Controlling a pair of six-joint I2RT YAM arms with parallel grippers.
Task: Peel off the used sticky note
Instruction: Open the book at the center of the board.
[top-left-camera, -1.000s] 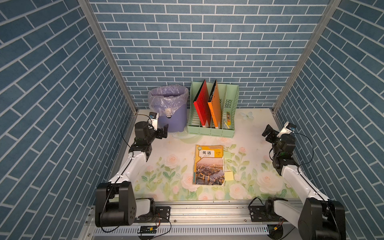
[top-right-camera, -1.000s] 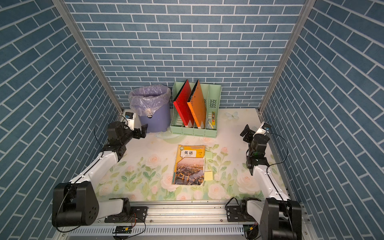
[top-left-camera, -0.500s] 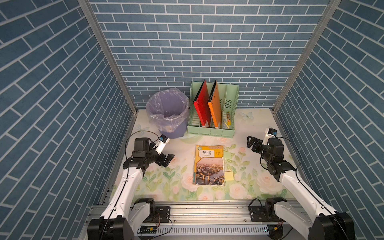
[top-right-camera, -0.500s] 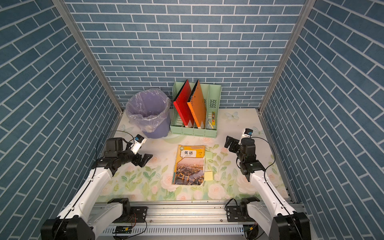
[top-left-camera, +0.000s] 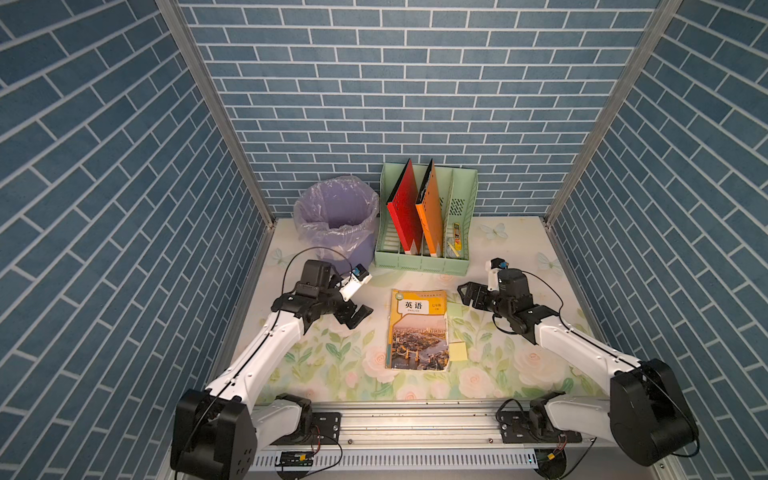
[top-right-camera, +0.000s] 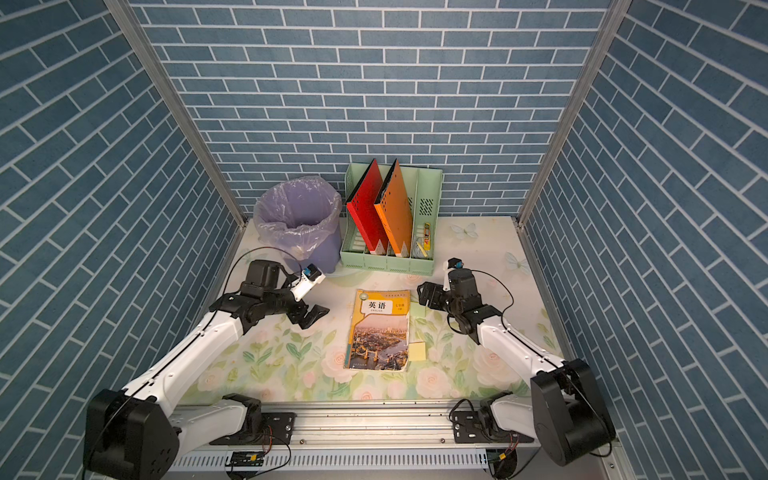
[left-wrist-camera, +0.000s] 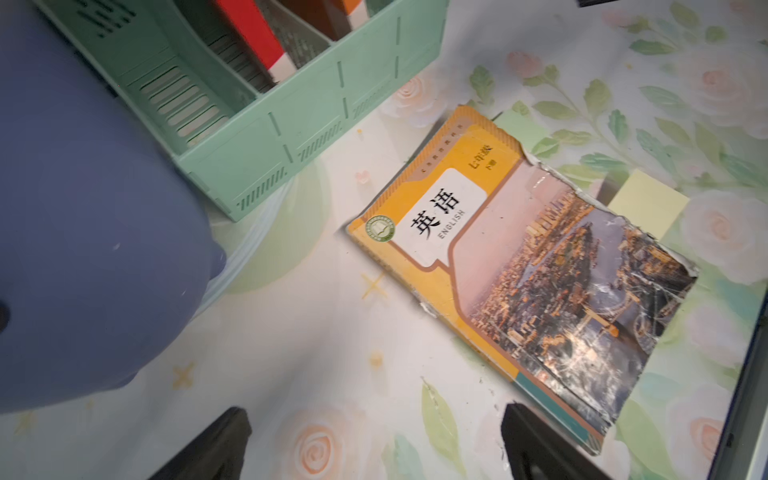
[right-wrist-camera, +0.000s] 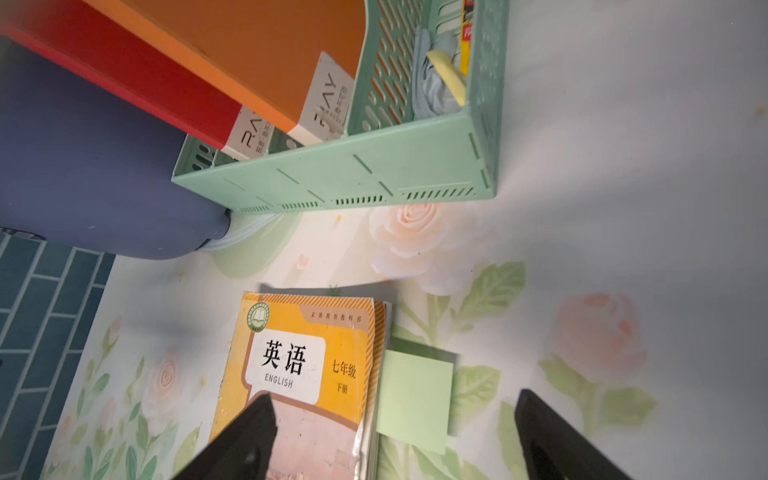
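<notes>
An English textbook (top-left-camera: 419, 328) (top-right-camera: 380, 328) lies shut in the middle of the flowered table. Two sticky notes poke out from under its right edge: a green one (top-left-camera: 454, 311) (right-wrist-camera: 413, 399) near the top and a yellow one (top-left-camera: 458, 351) (left-wrist-camera: 646, 203) lower down. My right gripper (top-left-camera: 467, 293) (right-wrist-camera: 392, 399) hovers open by the book's top right corner, its fingers still above and to the right of the green note and not touching it. To the left of the book, my left gripper (top-left-camera: 357, 318) (left-wrist-camera: 374, 411) is open over bare table and holds nothing.
A purple bin (top-left-camera: 336, 216) with a plastic liner stands at the back left. Beside it is a green file rack (top-left-camera: 426, 257) holding a red and an orange folder. Brick-patterned walls close in the table on three sides.
Both arms have come down from the sides and moved inward toward the book. The right gripper is now nearing the green note; the left has come close to the book's left edge.
</notes>
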